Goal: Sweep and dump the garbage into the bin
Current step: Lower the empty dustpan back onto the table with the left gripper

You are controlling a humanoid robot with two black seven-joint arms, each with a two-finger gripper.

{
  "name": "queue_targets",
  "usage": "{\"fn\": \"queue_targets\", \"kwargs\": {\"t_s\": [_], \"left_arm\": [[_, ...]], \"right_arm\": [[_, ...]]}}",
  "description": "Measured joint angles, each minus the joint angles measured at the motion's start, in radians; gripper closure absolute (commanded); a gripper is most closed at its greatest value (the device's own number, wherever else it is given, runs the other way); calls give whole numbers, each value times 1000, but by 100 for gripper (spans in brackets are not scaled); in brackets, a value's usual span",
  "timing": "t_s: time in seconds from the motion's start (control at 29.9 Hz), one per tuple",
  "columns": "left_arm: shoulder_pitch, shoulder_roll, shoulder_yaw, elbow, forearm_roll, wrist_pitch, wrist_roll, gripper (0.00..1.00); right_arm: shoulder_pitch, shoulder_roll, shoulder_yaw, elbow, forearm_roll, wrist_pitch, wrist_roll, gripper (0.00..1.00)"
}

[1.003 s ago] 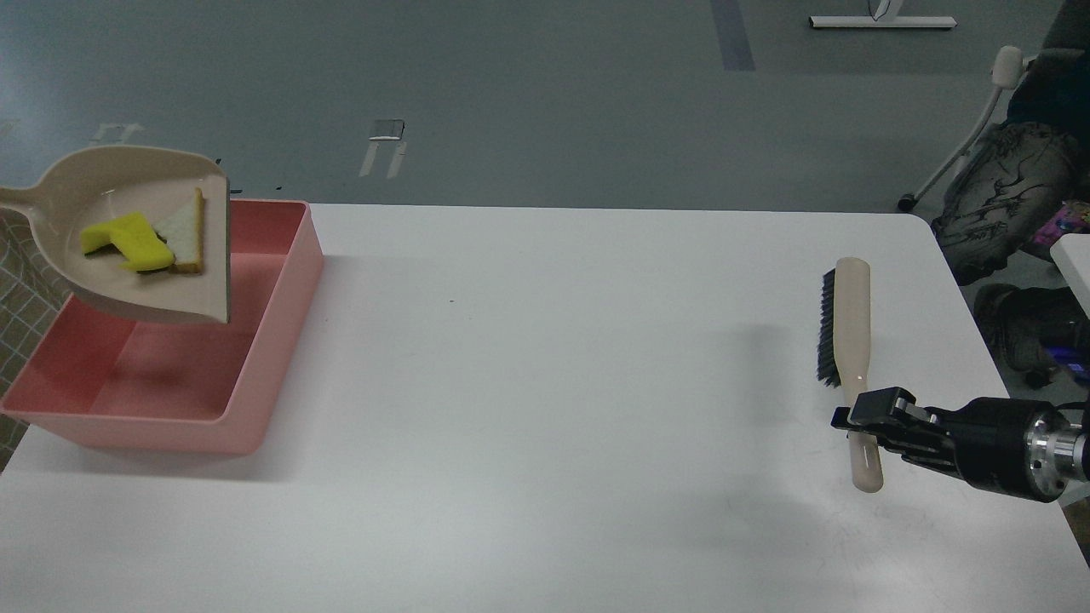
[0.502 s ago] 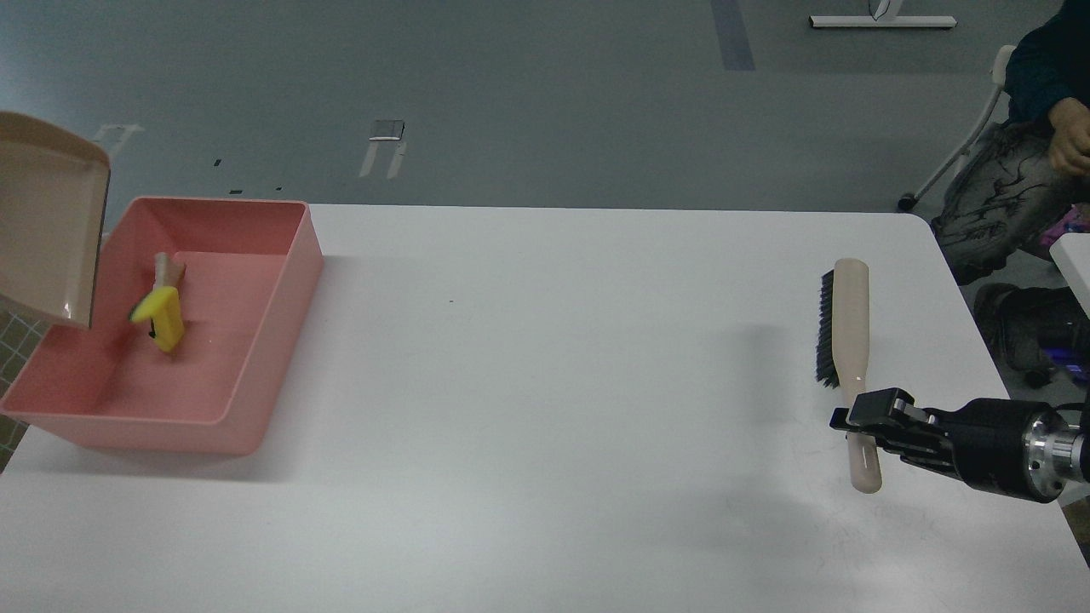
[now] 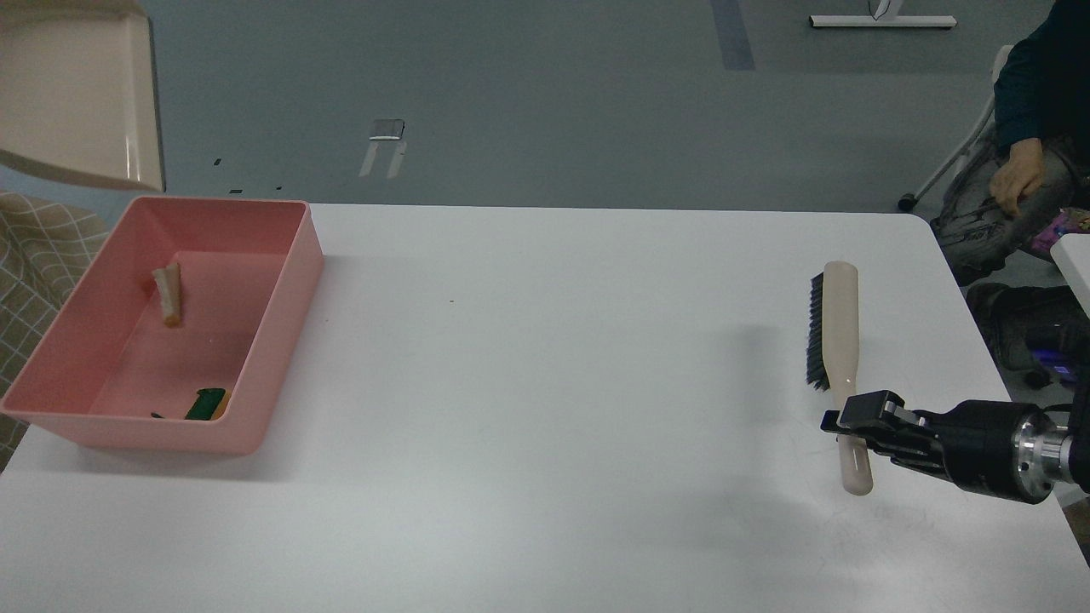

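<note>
Now both garbage pieces sit inside the pink bin (image 3: 281, 281). Bread-like slice (image 3: 169, 293) is on the bin floor toward the far-left part, lying roughly along the bin's length. Sponge (image 3: 207, 402) is at the near end, close to the front wall, green scouring side showing, a sliver of yellow at its right edge. The two pieces are well apart from each other.

Bin stands at the left end of the white table (image 3: 545, 409), its near-left corner at the table edge.

Beige dustpan (image 3: 81, 94) is up in the top-left corner of the view, above and behind the bin, not touching it. Nothing visible in it from this angle. My left gripper is out of frame, so I can't report its jaws.

My right gripper (image 3: 843, 421) comes in from the right edge, low over the table's right side. Its jaws are pinched on the handle of the beige brush (image 3: 839, 340). Brush lies lengthwise away from me, dark bristles facing left, handle end pointing toward me.

No readable writing, brand or label on any item.

A seated person (image 3: 1035, 153) is partly in view at the far right, off the table.
</note>
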Motion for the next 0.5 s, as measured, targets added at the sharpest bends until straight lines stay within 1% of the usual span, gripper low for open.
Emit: {"fn": "queue_targets", "kwargs": {"t_s": [0.07, 0.13, 0.27, 0.33, 0.4, 0.5], "left_arm": [[-38, -62, 2, -53, -12, -3, 46, 100], [-58, -118, 6, -101, -12, 5, 83, 100], [-62, -236, 23, -207, 7, 81, 149, 100], [-62, -302, 43, -244, 31, 118, 170, 100], [-64, -405, 83, -274, 93, 155, 188, 100], [-66, -527, 137, -289, 199, 191, 203, 100]], "right_arm": [[-2, 2, 0, -2, -1, 0, 1, 100], [-6, 3, 0, -5, -3, 0, 2, 100], [-15, 4, 2, -8, -7, -1, 8, 100], [-17, 4, 2, -8, -7, -1, 10, 100], [-17, 4, 2, -10, -7, -2, 11, 100], [-20, 4, 0, -15, -8, -2, 11, 100]]}}
